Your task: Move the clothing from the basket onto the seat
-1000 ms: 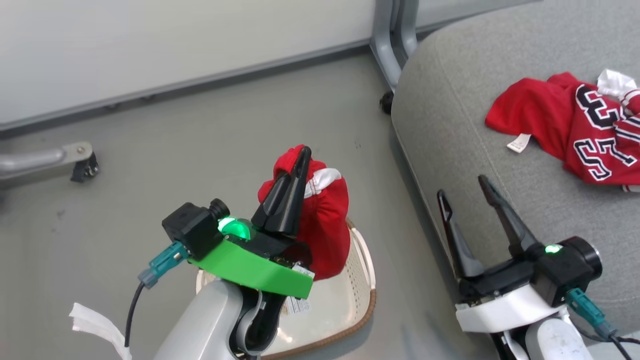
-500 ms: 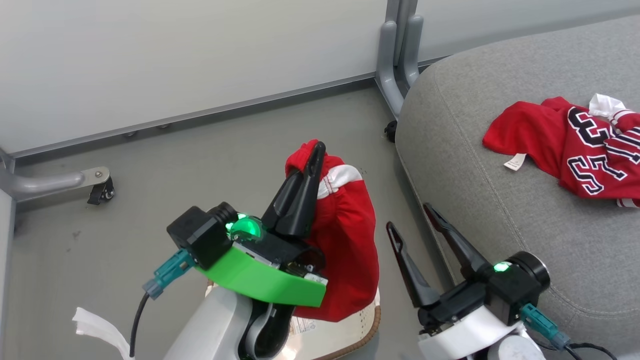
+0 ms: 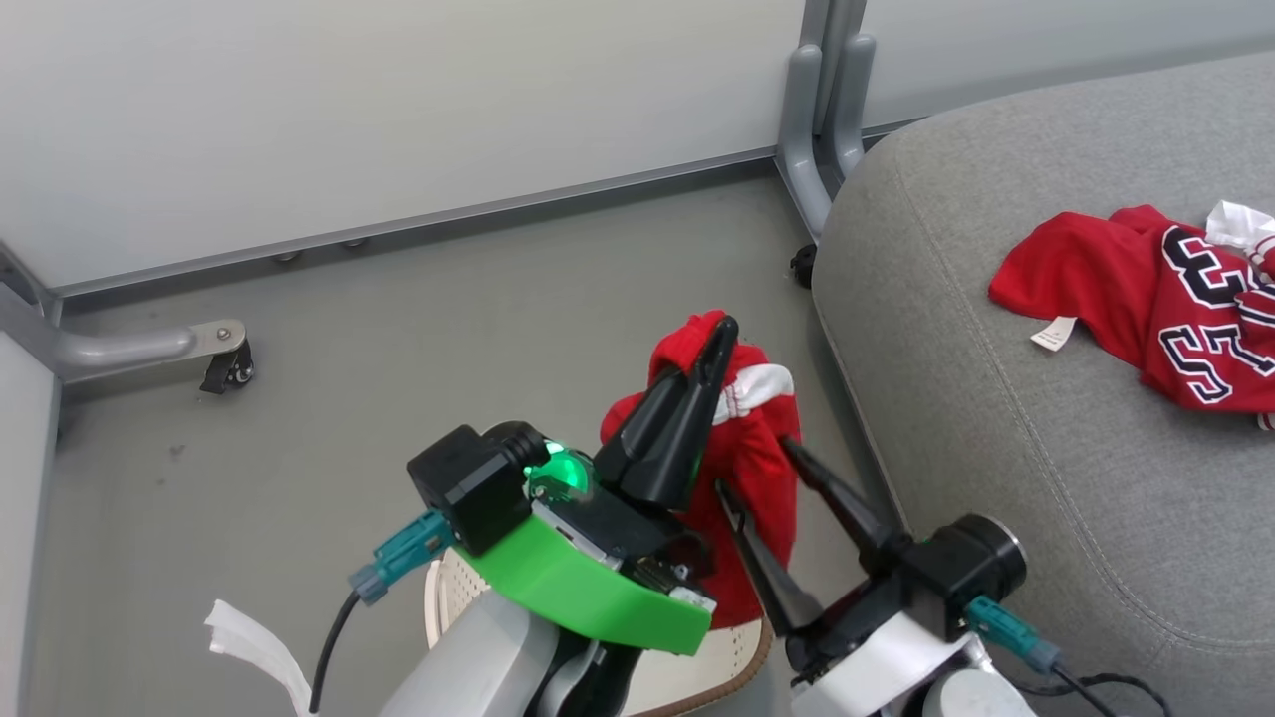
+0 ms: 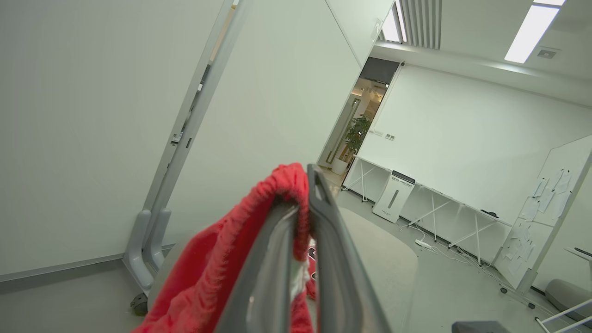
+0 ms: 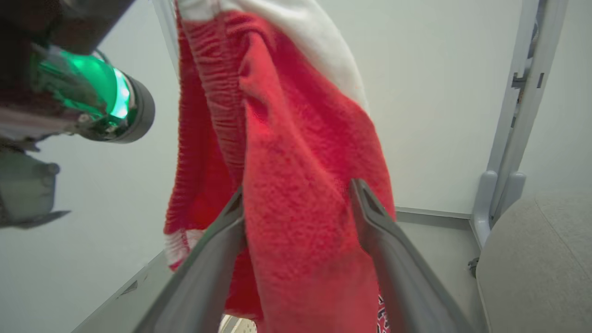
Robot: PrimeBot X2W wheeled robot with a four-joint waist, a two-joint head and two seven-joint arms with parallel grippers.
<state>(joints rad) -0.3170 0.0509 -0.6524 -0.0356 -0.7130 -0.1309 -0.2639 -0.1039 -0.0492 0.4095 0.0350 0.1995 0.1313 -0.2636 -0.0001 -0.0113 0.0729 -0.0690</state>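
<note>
**A:** What is seen of the room and the surface?

**B:** A grey floor (image 3: 398,329) is bounded by a pale wall panel (image 3: 398,100). Grey metal feet (image 3: 129,349) on castors are set along the panel's base.

**A:** What is counted, from largest down?

**B:** One seat (image 3: 996,448) is seen at the right, a light-grey cushion with a rounded edge and a stitched seam. One basket (image 3: 742,662) is on the floor just beside it, cream and perforated with a brown rim, largely covered by the left arm. Two red garments and two grippers are counted.

**A:** How are the garments described and placed?

**B:** A jersey (image 3: 1146,299) with black, white-outlined numbers is spread crumpled on the seat, with a small white label (image 3: 1054,334) at its hem. The shorts (image 3: 747,448), with white trim, are held up above the basket, near the seat's edge.

**A:** And the grippers?

**B:** The left gripper (image 3: 702,349) is clamped on the gathered waistband of the shorts. The right gripper (image 3: 755,466) is spread wide, with the hanging cloth between its fingers and not pinched.
</note>
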